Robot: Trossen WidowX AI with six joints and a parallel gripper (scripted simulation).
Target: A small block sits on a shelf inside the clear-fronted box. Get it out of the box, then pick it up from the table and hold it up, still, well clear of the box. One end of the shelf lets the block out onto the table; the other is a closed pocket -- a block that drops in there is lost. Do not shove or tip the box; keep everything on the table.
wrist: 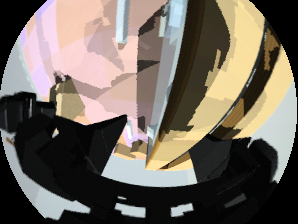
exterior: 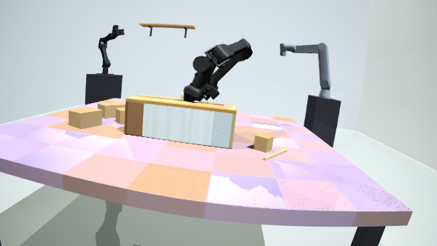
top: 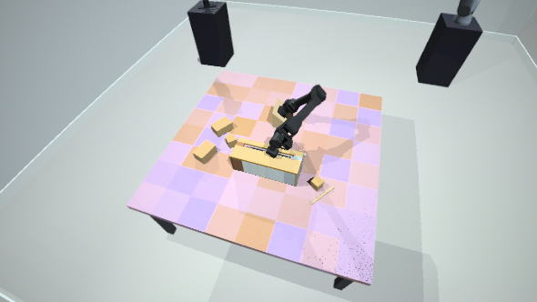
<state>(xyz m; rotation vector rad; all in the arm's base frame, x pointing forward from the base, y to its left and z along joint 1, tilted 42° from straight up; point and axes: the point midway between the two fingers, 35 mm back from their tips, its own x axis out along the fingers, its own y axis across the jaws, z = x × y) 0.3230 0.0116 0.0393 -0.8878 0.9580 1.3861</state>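
The wooden box (top: pixel 266 157) (exterior: pixel 134 118) stands upright near the middle of the table, with a pale, see-through front and a long slot along its top. Its wood fills the right side of the wrist view (wrist: pixel 245 45). My gripper (top: pixel 272 153) (exterior: pixel 191 100) (wrist: pixel 154 121) is open and empty, pointing down at the box's top beside the slot. One finger is left of a box edge in the wrist view, the other over the wood. Whether the fingers touch the box I cannot tell. The small block on the shelf cannot be made out; the shelf is in view.
A tan cube (top: pixel 317 183) (exterior: pixel 263 143) and a thin stick (top: pixel 322 196) (exterior: pixel 275 155) lie right of the box. Several tan blocks stand left of it, among them a large one (top: pixel 205 151) (exterior: pixel 85 118). Another wooden piece (top: pixel 278 116) stands behind, near the arm's base.
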